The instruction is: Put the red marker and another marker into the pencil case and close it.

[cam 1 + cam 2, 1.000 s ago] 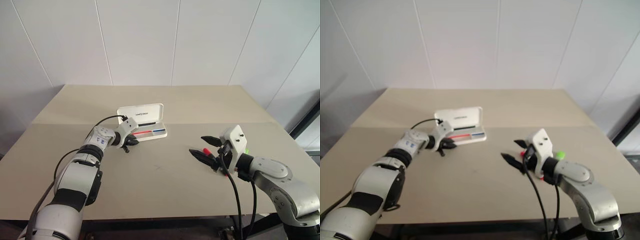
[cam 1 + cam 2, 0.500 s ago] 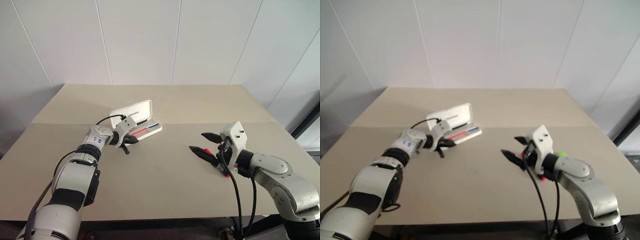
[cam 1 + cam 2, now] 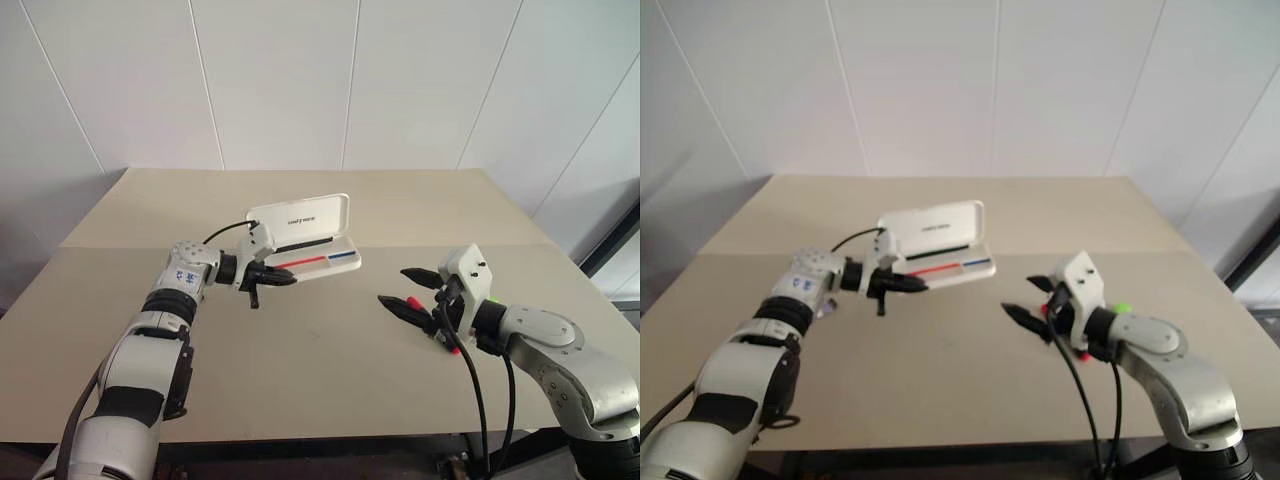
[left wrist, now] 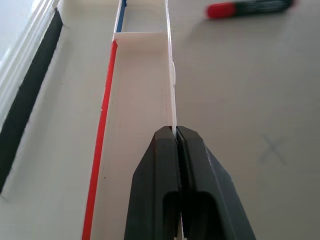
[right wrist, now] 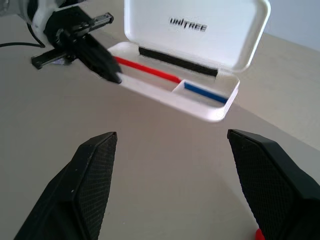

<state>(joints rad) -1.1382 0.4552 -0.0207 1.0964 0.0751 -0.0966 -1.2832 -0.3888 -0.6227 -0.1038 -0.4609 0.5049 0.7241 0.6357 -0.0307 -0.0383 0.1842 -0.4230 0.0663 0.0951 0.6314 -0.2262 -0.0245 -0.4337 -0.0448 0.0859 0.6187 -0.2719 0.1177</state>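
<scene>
In the left eye view the left gripper [image 3: 283, 279] is pinched shut on the near wall of the pencil case [image 3: 310, 238], which it holds clear of the table [image 3: 330, 370] with the lid standing open toward the far side and the red-and-blue stripe showing inside. To the right, well apart from the case, the right gripper [image 3: 405, 289] hangs above the table with its two black fingers spread wide and nothing between them; the red marker [image 3: 433, 325] lies on the table just beneath and behind it, partly hidden, and a bit of another marker [image 3: 493, 300], lime green, peeks out beyond the wrist on the far right. In the left wrist view the two fingers [image 4: 155, 190] press together on the thin white edge of the case, and the red marker lies on the table beyond it. In the right wrist view the wide-apart fingers [image 5: 85, 185] frame the open case, empty, dark lettering on its lid.
</scene>
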